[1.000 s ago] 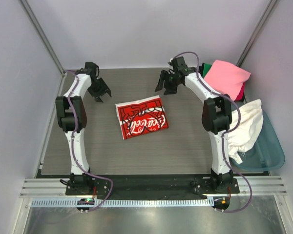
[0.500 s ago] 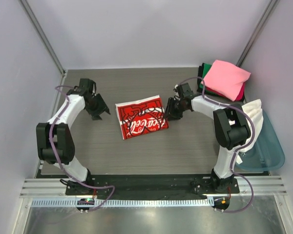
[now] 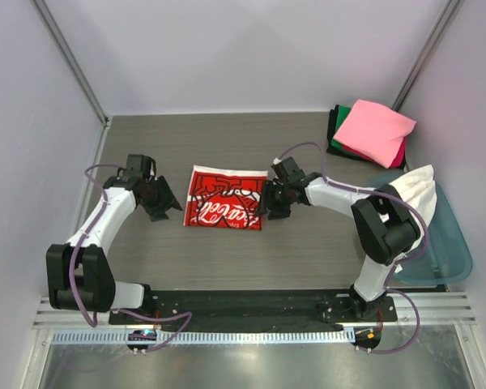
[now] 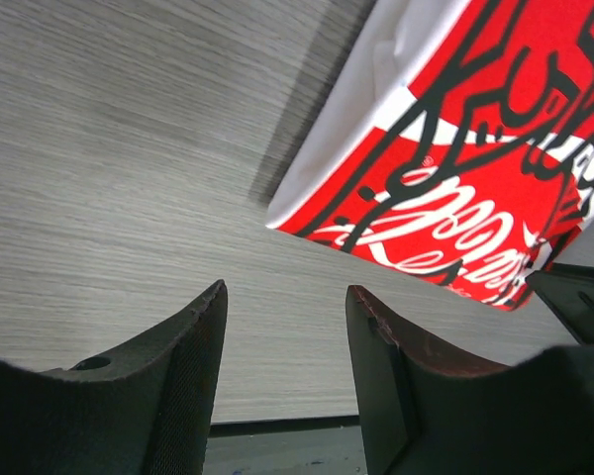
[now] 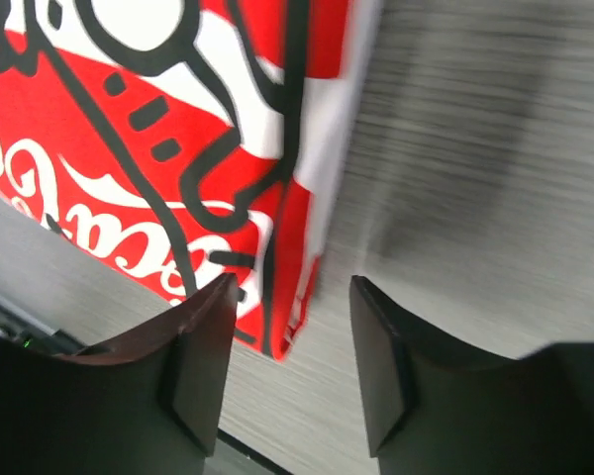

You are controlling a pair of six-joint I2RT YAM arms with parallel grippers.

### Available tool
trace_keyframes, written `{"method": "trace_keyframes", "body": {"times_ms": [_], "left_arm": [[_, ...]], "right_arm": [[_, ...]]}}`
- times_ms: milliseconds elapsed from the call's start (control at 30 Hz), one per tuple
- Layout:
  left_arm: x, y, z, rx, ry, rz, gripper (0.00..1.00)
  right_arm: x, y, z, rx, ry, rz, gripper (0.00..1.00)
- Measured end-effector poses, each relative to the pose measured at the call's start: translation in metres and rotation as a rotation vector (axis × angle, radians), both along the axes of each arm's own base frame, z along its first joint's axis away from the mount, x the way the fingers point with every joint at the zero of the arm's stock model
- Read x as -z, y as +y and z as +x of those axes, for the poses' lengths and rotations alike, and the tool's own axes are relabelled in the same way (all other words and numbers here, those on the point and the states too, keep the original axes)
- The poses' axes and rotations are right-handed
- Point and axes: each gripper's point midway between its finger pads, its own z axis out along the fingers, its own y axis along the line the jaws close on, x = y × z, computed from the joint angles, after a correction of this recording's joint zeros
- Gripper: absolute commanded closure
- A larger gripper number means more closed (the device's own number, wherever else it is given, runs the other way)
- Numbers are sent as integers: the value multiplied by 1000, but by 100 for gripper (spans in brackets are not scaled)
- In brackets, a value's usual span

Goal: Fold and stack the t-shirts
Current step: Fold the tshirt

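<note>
The folded red Coca-Cola t-shirt (image 3: pixel 225 198) lies flat in the middle of the table; it also shows in the left wrist view (image 4: pixel 465 178) and the right wrist view (image 5: pixel 158 148). My left gripper (image 3: pixel 168 204) is open and empty, low over the table just left of the shirt (image 4: pixel 285 297). My right gripper (image 3: pixel 269 207) is open, its jaws straddling the shirt's right edge near its front corner (image 5: pixel 292 297). A stack of folded shirts, pink (image 3: pixel 375 131) on top with green, black and red under it, lies at the back right. A cream-white shirt (image 3: pixel 411 201) hangs over the teal tub.
The teal plastic tub (image 3: pixel 449 259) stands at the table's right edge. White enclosure walls close in the left, back and right sides. The aluminium rail with the arm bases runs along the near edge.
Both arms have come toward the front of the table at the shirt's sides. The red shirt has turned and shifted slightly toward the front left.
</note>
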Motion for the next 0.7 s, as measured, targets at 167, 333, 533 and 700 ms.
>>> {"method": "trace_keyframes", "body": {"times_ms": [167, 333, 533, 700], "left_arm": [[-16, -4, -4, 12, -58, -14, 49], [-27, -21, -1, 58, -119, -49, 52], [-19, -62, 16, 146, -144, -136, 56], [23, -76, 25, 167, -51, -145, 60]], "right_arm": [[-28, -18, 10, 49, -56, -84, 45], [-78, -6, 19, 42, -144, 5, 68], [-84, 60, -4, -85, -65, 279, 76], [-15, 69, -24, -117, 112, 336, 78]]}}
